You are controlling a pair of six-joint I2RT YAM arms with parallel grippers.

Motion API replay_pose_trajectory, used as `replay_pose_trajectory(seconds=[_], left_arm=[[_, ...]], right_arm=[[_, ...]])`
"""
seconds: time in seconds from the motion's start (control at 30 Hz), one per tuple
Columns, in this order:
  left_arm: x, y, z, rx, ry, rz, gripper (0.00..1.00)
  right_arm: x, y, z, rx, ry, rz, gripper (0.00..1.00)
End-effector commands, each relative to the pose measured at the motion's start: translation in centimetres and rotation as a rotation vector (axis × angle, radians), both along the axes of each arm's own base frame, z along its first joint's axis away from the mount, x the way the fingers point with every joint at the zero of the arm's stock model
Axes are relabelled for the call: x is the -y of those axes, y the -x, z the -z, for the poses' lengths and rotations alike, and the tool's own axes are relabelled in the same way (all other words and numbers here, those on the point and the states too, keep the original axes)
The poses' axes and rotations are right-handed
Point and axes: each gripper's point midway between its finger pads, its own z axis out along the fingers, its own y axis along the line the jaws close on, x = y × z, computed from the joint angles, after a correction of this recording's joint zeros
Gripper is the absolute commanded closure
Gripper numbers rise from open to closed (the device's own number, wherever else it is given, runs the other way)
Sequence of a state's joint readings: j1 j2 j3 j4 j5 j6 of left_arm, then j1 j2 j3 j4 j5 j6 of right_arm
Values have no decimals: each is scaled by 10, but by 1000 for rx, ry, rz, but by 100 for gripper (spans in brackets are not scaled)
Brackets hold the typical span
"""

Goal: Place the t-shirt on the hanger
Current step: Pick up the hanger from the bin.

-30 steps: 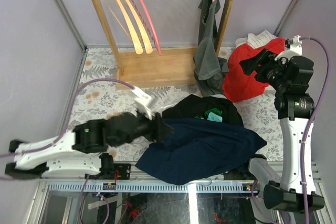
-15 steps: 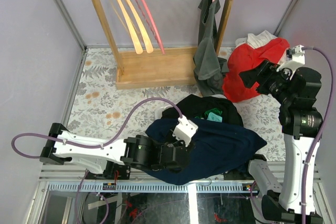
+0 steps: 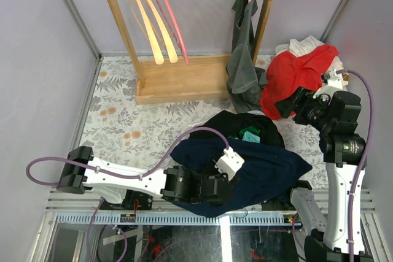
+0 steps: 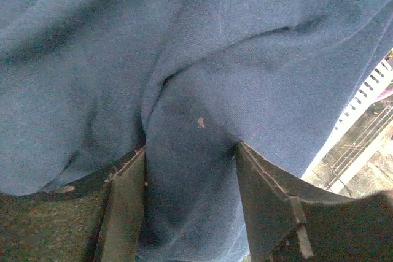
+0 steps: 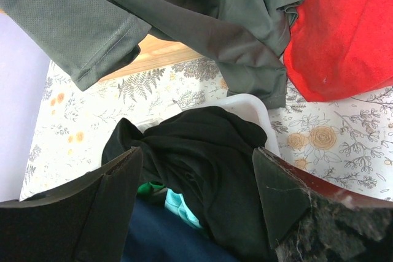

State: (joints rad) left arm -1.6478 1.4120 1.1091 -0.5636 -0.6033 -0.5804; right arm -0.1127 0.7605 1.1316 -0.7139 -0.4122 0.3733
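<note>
The navy t-shirt lies crumpled at the near edge of the table, partly over a heap of clothes. My left gripper is pressed down into its left part. In the left wrist view the jaws stand apart with a fold of the navy cloth bunched between them. My right gripper is open and empty, held high at the right. In its wrist view it looks down on the heap. Two pale hangers hang on the rack; I cannot tell which is the slim cream one.
A wooden rack stands at the back with a pink hanger and a grey-green top. A red garment lies at the right. A black garment and teal cloth fill a white basket.
My left arm has moved down onto the navy t-shirt and its gripper now sits in the cloth. My right gripper has dropped a little.
</note>
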Motion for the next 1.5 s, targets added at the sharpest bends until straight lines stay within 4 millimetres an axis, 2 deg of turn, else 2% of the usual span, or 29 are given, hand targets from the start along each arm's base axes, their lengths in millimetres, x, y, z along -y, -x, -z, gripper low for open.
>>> replay_pose_trajectory(seconds=[0.0, 0.07, 0.13, 0.17, 0.27, 0.4, 0.57, 0.7, 0.8, 0.9, 0.97, 1.13, 1.23, 1.27, 1.33, 1.43, 1.47], left_arm=[[23, -3, 3, -15, 86, 47, 48], [22, -5, 4, -16, 85, 42, 58], [23, -6, 0, -17, 93, 45, 73], [22, -6, -3, -16, 94, 46, 83], [20, -7, -18, -12, 106, 44, 99], [16, -11, -56, -6, 169, 56, 100], [3, -24, -100, -43, 258, 100, 100], [-19, -32, -122, -74, 305, 123, 100], [-42, -49, -135, -71, 345, 89, 100], [-59, -69, -136, -85, 368, 46, 100], [-62, -79, -128, -96, 359, 32, 100], [-61, -101, -84, -124, 287, -30, 100], [-66, -112, -61, -132, 245, -79, 100], [-70, -116, -55, -127, 226, -103, 97], [-82, -128, -47, -93, 178, -180, 70], [-97, -140, -50, -41, 125, -254, 39], [-99, -142, -56, -24, 121, -263, 38]], right_arm=[[-3, 4, -12, 51, 7, -26, 20], [-3, 5, -11, 51, 9, -28, 20], [-4, 5, -12, 54, 8, -27, 20], [-4, 5, -12, 57, 7, -29, 20], [-5, 6, -13, 62, 0, -35, 20], [-10, 14, -23, 83, -12, -52, 21], [-18, 34, -45, 127, -19, -93, 21], [-32, 53, -67, 172, -46, -162, 21], [-45, 66, -83, 214, -73, -237, 21], [-58, 79, -92, 238, -113, -314, 21], [-68, 85, -91, 234, -153, -370, 21], [-91, 98, -69, 177, -273, -520, 23], [-97, 100, -46, 119, -308, -565, 26], [-98, 100, -38, 100, -314, -571, 27], [-101, 100, -23, 68, -327, -588, 28], [-101, 96, -6, 34, -331, -588, 30], [-101, 95, -1, 23, -332, -585, 31]])
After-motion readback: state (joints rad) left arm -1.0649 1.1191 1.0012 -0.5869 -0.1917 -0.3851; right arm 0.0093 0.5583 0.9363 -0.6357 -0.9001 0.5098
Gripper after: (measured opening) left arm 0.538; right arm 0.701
